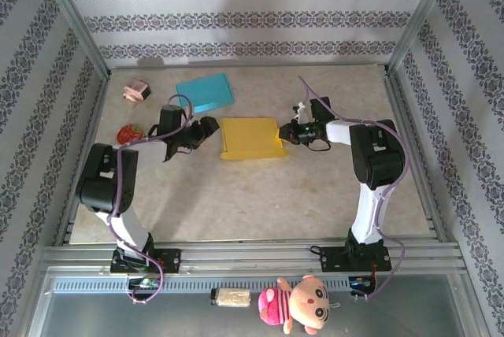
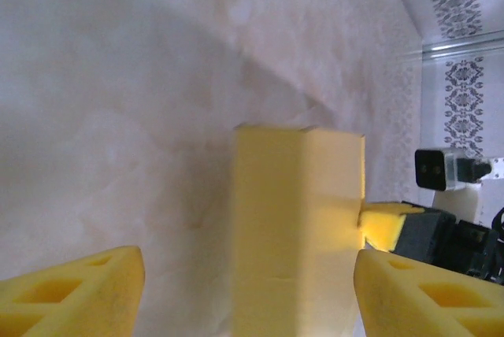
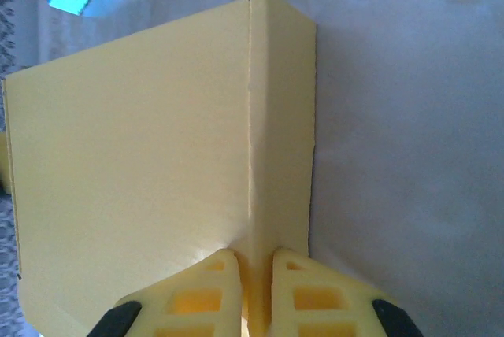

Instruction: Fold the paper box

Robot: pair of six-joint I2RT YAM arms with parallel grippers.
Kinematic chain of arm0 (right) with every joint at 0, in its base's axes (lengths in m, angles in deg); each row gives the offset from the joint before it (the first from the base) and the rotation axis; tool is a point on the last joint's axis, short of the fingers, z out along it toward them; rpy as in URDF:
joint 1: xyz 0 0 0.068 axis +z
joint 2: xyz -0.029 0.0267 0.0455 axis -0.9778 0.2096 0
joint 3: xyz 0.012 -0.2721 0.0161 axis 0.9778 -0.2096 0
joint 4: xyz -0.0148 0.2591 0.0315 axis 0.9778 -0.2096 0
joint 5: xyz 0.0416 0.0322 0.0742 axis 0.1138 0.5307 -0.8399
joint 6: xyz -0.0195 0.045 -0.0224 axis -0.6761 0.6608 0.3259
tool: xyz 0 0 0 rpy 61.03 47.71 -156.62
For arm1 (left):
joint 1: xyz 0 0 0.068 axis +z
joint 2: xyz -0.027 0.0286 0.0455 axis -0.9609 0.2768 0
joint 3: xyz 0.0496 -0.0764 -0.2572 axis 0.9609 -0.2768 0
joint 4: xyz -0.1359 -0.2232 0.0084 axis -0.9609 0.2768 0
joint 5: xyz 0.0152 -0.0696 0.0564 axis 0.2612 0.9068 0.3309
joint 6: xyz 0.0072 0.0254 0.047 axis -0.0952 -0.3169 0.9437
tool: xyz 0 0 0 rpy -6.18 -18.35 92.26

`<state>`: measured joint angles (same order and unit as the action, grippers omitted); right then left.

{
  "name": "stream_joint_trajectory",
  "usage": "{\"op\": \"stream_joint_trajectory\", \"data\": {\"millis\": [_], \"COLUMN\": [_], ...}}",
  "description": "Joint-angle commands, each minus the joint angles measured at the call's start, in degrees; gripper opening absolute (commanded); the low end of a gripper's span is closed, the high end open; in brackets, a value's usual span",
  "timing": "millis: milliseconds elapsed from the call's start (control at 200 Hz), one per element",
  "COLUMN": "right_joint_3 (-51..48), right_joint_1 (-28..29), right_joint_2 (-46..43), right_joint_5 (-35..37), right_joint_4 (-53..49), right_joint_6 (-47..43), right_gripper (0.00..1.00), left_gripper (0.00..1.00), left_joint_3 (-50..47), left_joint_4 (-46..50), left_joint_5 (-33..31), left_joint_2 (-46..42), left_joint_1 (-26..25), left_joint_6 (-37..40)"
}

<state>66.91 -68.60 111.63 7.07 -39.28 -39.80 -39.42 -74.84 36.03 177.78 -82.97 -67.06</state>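
Yellow paper box [image 1: 250, 138]: lies partly folded on the table, just on the arms' side of the blue sheet [image 1: 205, 91]. Right gripper [image 3: 253, 260]: clenched on the box's creased edge. Left gripper [image 1: 211, 127]: fingers spread, grasping nothing, also on the arms' side of the blue sheet.

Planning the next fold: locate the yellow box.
In the top view the yellow box lies mid-table, the right end effector pinching its right edge, a blue sheet behind-left.

One yellow box [image 1: 250, 138], one blue sheet [image 1: 205, 91], two arms [image 1: 370, 156]
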Motion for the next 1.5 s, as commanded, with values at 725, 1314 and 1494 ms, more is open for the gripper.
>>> {"op": "stream_joint_trajectory", "data": {"millis": [725,1314,1494], "right_joint_3": [-1.3,0.1,0.2], "right_joint_1": [-1.3,-0.5,-0.4], "right_joint_2": [3.5,3.8,3.7], "right_joint_5": [0.7,1.3,1.4], "right_joint_4": [-6.2,-7.5,-7.7], "right_joint_6": [-0.5,-1.2,-1.3], "right_gripper": [0.11,0.12,0.12], "left_gripper": [0.72,0.95,0.94], "left_joint_3": [-6.1,-5.1,-6.1], "left_joint_4": [-46.8,-37.8,-38.9], "left_joint_5": [0.6,-1.1,-3.7], "left_joint_2": [8.9,7.4,9.7], "left_joint_1": [-7.4,-9.2,-9.4], "left_joint_6": [-18.9,-17.8,-18.1]}}
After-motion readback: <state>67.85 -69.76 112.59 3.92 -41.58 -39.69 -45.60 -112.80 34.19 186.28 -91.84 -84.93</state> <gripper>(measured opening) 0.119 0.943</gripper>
